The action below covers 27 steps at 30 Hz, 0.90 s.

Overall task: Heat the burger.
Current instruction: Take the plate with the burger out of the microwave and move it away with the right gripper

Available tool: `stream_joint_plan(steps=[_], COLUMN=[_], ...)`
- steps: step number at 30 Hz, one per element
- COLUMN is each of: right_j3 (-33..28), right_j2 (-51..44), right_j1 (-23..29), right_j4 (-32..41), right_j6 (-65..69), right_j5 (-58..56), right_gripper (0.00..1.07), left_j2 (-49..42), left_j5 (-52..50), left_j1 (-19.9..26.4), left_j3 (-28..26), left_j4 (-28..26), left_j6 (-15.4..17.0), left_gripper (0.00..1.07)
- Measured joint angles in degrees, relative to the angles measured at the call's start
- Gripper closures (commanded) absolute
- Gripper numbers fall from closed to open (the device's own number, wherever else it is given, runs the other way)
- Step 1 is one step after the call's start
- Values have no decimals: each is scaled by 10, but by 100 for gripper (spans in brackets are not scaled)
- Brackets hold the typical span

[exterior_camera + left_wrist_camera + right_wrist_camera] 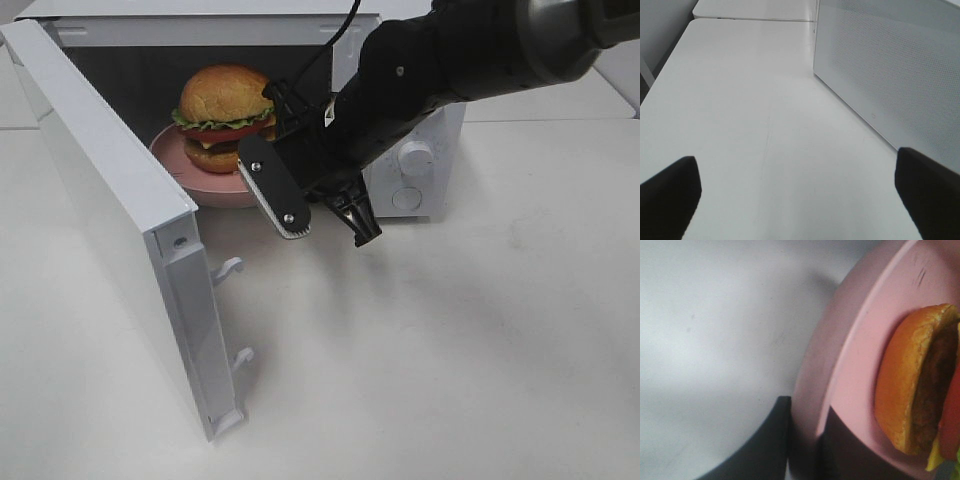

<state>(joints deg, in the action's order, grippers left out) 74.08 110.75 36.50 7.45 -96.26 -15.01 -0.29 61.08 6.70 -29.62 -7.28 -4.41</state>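
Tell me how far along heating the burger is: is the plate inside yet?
Done: the microwave door stands open, and the burger on its pink plate sits at the mouth of the cavity. In hand: the right gripper is pinching the plate's rim; the left gripper is open over bare table, holding nothing. Left: release the plate, withdraw, shut the door and start the microwave.

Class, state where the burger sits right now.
In the high view, the burger sits on the pink plate inside the open microwave, upper left of centre.

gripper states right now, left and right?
Left gripper: open, holding nothing.
Right gripper: shut on the pink plate rim.
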Motion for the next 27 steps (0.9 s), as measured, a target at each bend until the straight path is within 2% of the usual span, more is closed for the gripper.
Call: stream_joint_plan(steps=[27], right_j3=[-272], right_j2=[-242], right_j1=[-2], right_j4=[19], right_j6=[-33], right_j5=[0], right_gripper=[107], left_j2=[0], left_j5=[0], left_j1=[0], left_j3=[0], left_j4=[0], left_j6=[0], left_gripper=[9])
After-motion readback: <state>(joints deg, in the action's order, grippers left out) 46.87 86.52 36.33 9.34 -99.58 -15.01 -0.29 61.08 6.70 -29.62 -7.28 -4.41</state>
